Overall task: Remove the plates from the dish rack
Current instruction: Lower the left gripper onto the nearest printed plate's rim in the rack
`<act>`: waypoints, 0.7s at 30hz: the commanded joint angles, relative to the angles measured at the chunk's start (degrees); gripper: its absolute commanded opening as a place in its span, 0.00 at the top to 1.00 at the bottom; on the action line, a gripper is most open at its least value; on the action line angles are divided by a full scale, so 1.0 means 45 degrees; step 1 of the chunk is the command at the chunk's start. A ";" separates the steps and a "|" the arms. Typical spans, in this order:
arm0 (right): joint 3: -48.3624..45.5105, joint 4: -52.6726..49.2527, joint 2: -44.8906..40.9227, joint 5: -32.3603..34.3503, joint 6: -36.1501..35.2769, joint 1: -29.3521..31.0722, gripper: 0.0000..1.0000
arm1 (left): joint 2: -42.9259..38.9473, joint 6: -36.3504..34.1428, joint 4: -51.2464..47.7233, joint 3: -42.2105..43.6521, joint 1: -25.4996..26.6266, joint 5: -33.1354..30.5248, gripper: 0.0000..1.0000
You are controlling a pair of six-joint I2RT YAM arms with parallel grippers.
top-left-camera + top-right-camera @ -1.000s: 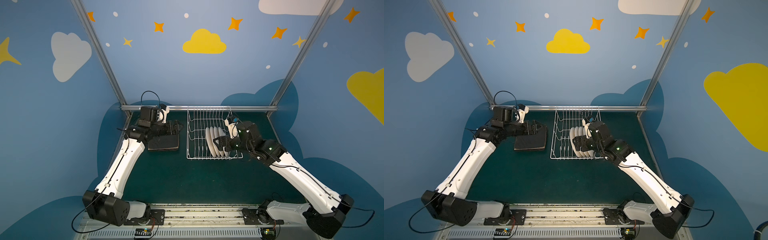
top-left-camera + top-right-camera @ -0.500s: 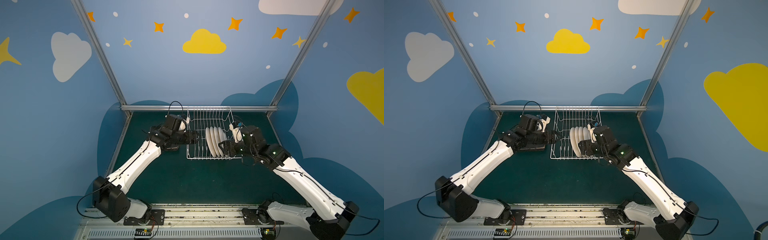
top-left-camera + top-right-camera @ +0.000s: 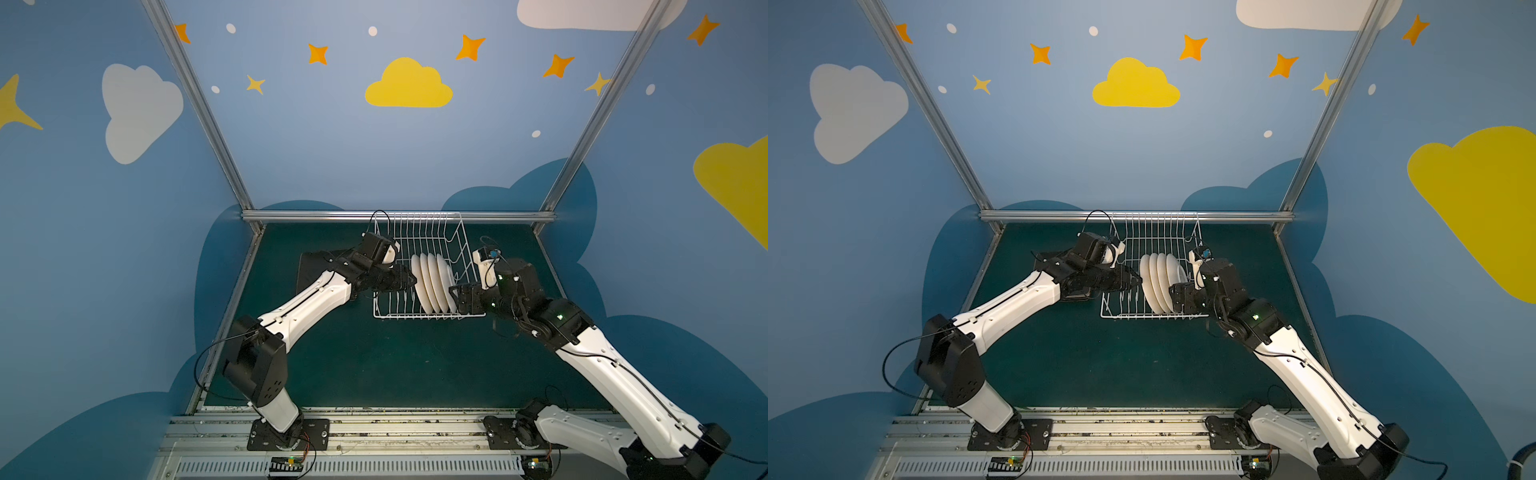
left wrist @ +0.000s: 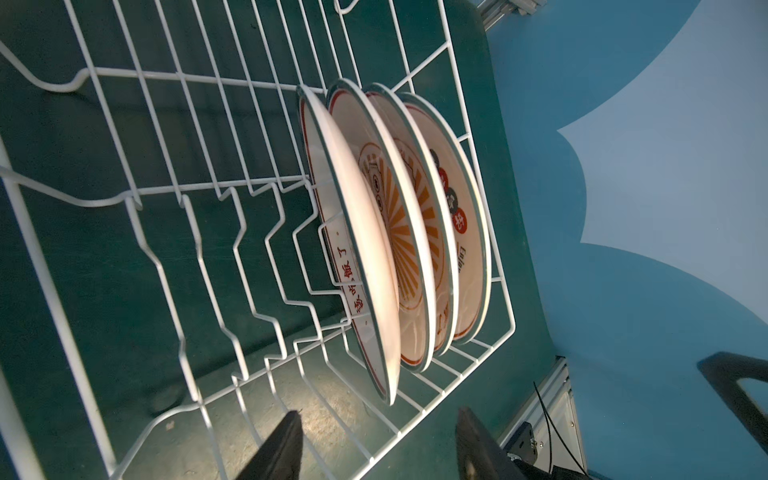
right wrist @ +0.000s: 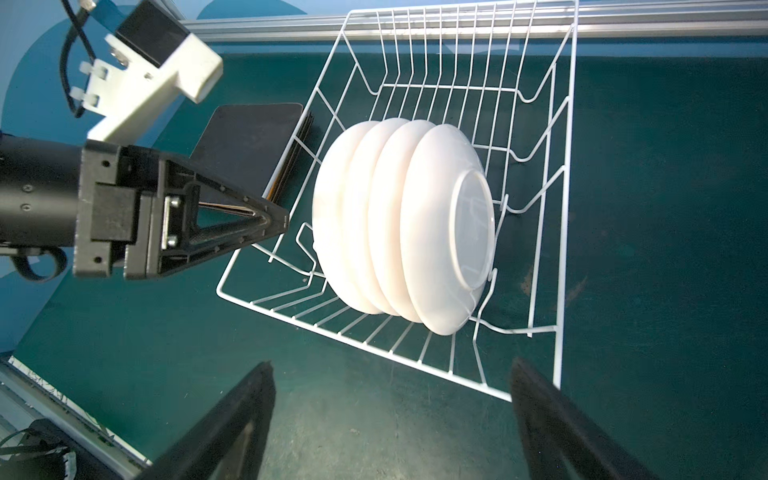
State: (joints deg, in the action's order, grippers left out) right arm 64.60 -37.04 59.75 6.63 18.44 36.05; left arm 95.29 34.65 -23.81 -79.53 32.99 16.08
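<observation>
Left arm has swung off the stack of black square plates (image 3: 309, 266) lying on the tabletop (image 3: 395, 365) and over to the dish rack (image 3: 415, 318). The left claw (image 3: 409, 279) now sits right at the leftmost of the four round white plates (image 3: 432, 282), which stand on edge towards the rack's right side. Wrist cam shows its fingers (image 4: 282, 444) partway open with nothing between them yet, that plate's rim just ahead of the tips. Right claw (image 3: 455, 297) has barely budged: spread wide, empty, hanging by the front right of the row.

So I'd say we're at the reach-and-grab step for the next plate. Next move needs the left claw to slide onto that rim, pinch, then lift straight up so the plate clears the tines without dragging its neighbours along.
</observation>
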 commanded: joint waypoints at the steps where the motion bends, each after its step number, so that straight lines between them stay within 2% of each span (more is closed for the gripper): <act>1: -0.0153 0.0232 -0.0171 0.0093 -0.0213 -0.0153 0.12 | 0.0422 0.0177 0.0393 -0.0523 0.0022 -0.0093 0.47; 9: -0.0147 0.0223 -0.0191 0.0048 -0.0576 -0.0408 0.12 | 0.1941 -0.0413 -0.0578 -0.2161 0.0055 0.0325 0.58; 15: -0.0222 0.0261 -0.0269 -0.0048 -0.0653 -0.0569 0.12 | 0.2467 -0.0283 -0.0725 -0.2508 0.0111 0.0215 0.66; 21: -0.0197 0.0349 -0.0068 -0.0271 -0.0706 -0.0689 0.12 | 0.2680 -0.0164 -0.0858 -0.2539 0.0101 0.0153 0.68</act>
State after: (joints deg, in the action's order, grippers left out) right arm 64.16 -36.56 59.70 6.22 15.97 33.23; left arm 106.72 33.89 -26.15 -89.38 33.39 16.69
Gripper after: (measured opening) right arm 0.882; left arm 0.324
